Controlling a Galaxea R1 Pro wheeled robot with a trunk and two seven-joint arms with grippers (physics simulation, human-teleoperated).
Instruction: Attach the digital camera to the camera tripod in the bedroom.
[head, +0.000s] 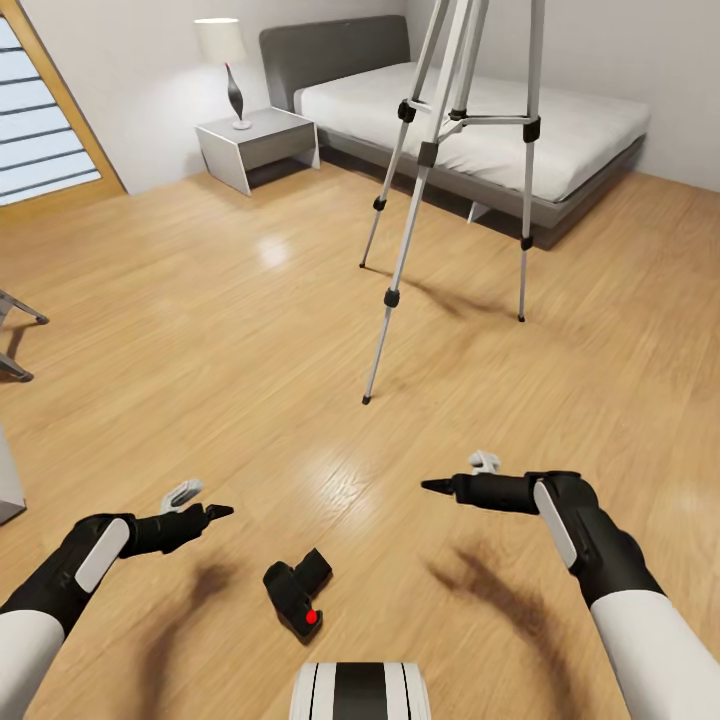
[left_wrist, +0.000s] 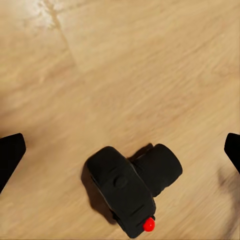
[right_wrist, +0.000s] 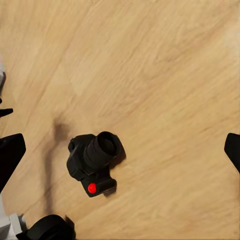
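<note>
The digital camera (head: 298, 592) lies on the light wood floor between my two arms, small and black with a red button, close in front of my base. It also lies below my left wrist (left_wrist: 131, 192) and my right wrist (right_wrist: 95, 160). My left gripper (head: 208, 515) hovers open to the camera's left, with nothing between its fingers (left_wrist: 10, 152). My right gripper (head: 440, 487) is open too, ahead and to the right of the camera, its fingers (right_wrist: 10, 152) spread wide. The camera tripod (head: 430, 150) stands ahead on three silver legs, its head cut off by the picture's top edge.
A grey bed (head: 560, 130) stands behind the tripod against the far wall. A white nightstand (head: 260, 140) with a lamp (head: 225, 50) sits to its left. A wood-framed window (head: 40, 130) is at far left, with dark furniture legs (head: 15, 340) below it.
</note>
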